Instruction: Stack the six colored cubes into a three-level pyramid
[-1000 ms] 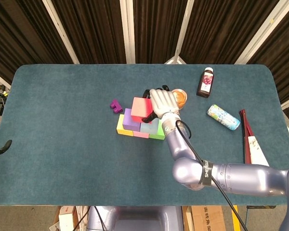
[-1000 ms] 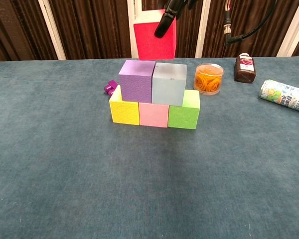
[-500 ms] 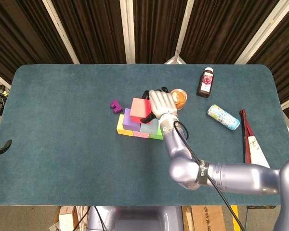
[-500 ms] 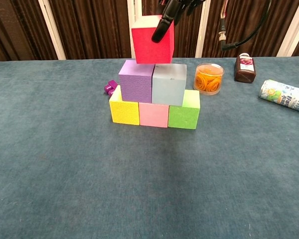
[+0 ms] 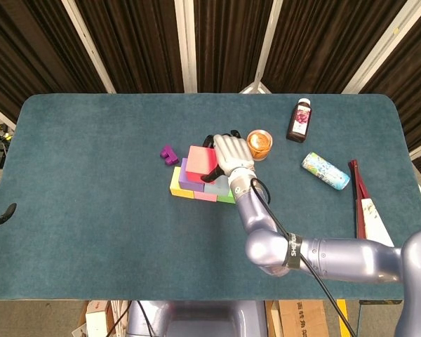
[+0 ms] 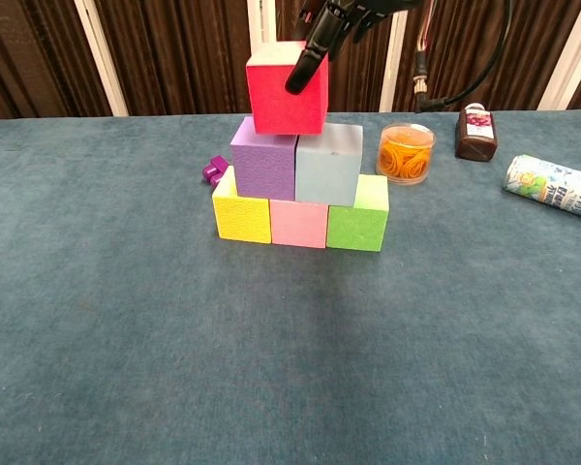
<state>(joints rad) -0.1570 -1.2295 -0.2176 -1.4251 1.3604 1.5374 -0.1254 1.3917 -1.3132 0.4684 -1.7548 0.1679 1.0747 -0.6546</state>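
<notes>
Lowered since a second ago, the red cube (image 6: 288, 88) in the right hand's (image 5: 228, 153) grasp should settle centred across the purple cube (image 6: 264, 158) and grey-blue cube (image 6: 328, 164) before release.

The head view looks steeply down from above the robot's side of the table (image 5: 91, 210), taking in the whole tabletop — curtains at the far edge. The chest view sits low and close, facing obliquely down across the table (image 6: 126, 368) toward those curtains. Both share the cube stack (image 5: 200, 179) (image 6: 298, 184), the orange jar (image 5: 259, 144) (image 6: 405, 152) and the dark bottle (image 5: 299, 120) (image 6: 475, 132).
</notes>
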